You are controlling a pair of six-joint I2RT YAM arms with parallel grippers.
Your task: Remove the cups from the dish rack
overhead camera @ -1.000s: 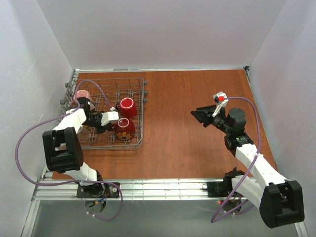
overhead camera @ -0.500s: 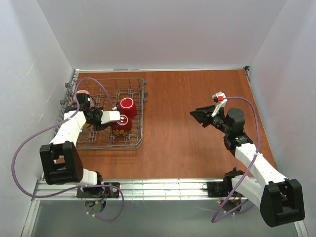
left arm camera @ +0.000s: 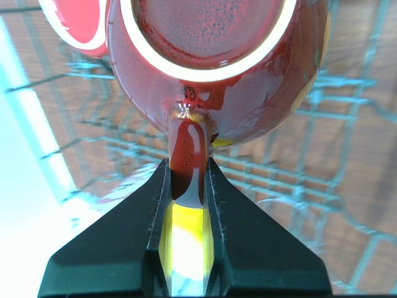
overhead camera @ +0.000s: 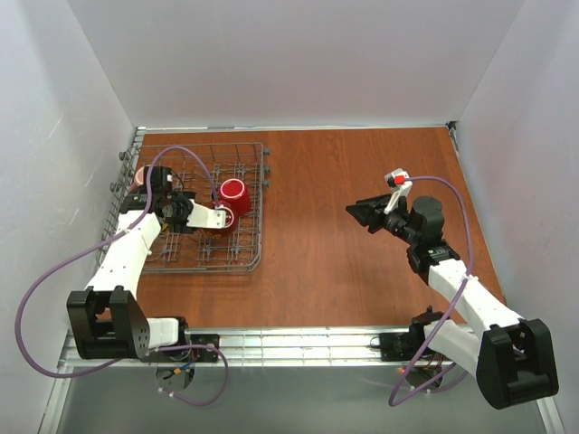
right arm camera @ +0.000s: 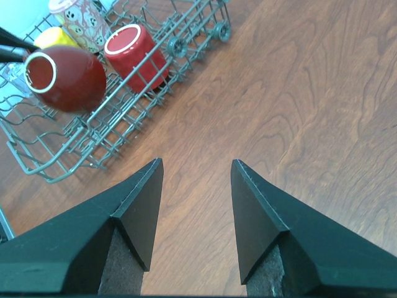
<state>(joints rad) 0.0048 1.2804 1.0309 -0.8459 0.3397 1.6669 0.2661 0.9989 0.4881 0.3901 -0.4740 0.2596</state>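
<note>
left jaws pinched tight on the glossy glazed handle of the rounded dark red mug (left arm camera: pixel 205 74), held above the grey wire dish rack (overhead camera: pixel 237 258) at the counter's (overhead camera: pixel 362 181) 9 o'clock. cylindrical plain red mug (overhead camera: pixel 233 194) and yellow mug (right arm camera: pixel 53 37) sit in the rack. right jaws part open, empty.

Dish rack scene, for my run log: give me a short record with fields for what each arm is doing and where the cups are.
left fingers: shut on the handle of the dark red mug
dark red mug: on its side, apparently lifted off the dish rack wires
right fingers: open, empty, over bare table
red mug: in the rack, near its right side
yellow mug: in the rack, partly hidden behind the held mug
cups on table: none visible
</note>
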